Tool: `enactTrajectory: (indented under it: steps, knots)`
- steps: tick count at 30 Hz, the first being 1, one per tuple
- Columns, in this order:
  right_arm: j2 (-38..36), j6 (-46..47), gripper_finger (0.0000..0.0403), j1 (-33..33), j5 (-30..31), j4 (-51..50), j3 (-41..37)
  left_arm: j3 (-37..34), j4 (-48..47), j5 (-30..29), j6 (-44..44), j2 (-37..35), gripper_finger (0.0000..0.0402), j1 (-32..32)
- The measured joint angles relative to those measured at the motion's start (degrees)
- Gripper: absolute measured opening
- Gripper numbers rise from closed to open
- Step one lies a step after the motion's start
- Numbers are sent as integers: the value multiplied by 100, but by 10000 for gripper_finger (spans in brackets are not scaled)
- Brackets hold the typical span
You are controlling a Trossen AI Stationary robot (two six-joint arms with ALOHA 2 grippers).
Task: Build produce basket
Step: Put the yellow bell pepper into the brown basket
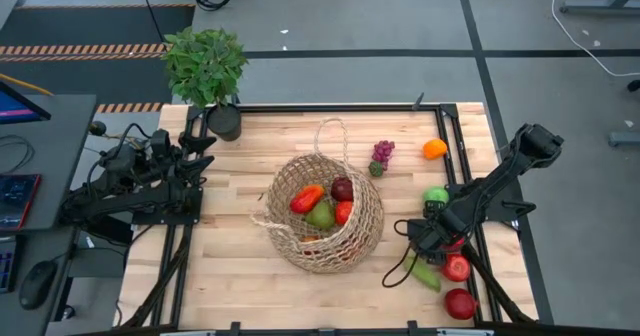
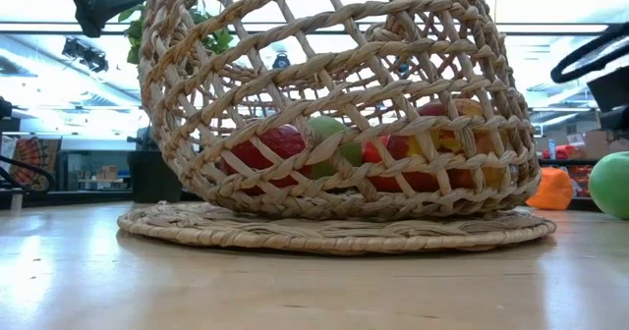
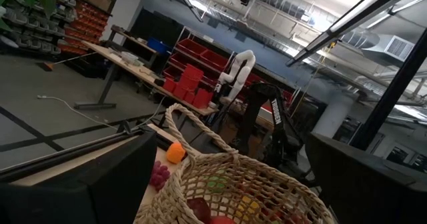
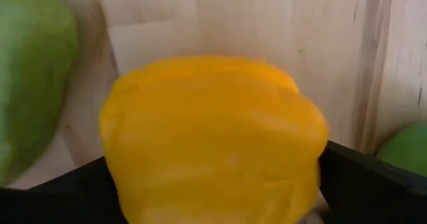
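right wrist view: yellow pepper (image 4: 213, 144) between right end effector (image 4: 213, 191) fingers.

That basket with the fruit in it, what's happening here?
A two-armed robot is filling the wicker basket with toy produce. Several pieces already lie inside it. The right gripper is down among the loose pieces at the table's right side, its jaws wide around a yellow pepper; whether it is gripped yet is unclear. The grapes and an orange wait beyond the basket. The left gripper waits, open, at the table's left edge.
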Motion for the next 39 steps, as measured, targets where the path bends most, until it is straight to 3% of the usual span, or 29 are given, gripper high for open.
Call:
enactTrajectory:
  steps: [10, 17, 28, 39]
  knots:
    - [0, -314, 334, -22, 206, 439, -13, 0, 0, 0, -2, 0, 390, 0]
    - [-78, -527, 333, -229, 163, 298, 177, 0, -2, 1, -2, 0, 390, 0]
    - [-732, -1084, 332, -784, 1076, -1138, 1359, 0, 0, 2, -2, 0, 390, 0]
    - [-1497, -1285, 333, -922, 1777, -1481, 3150, 0, 0, 1, -2, 0, 390, 0]
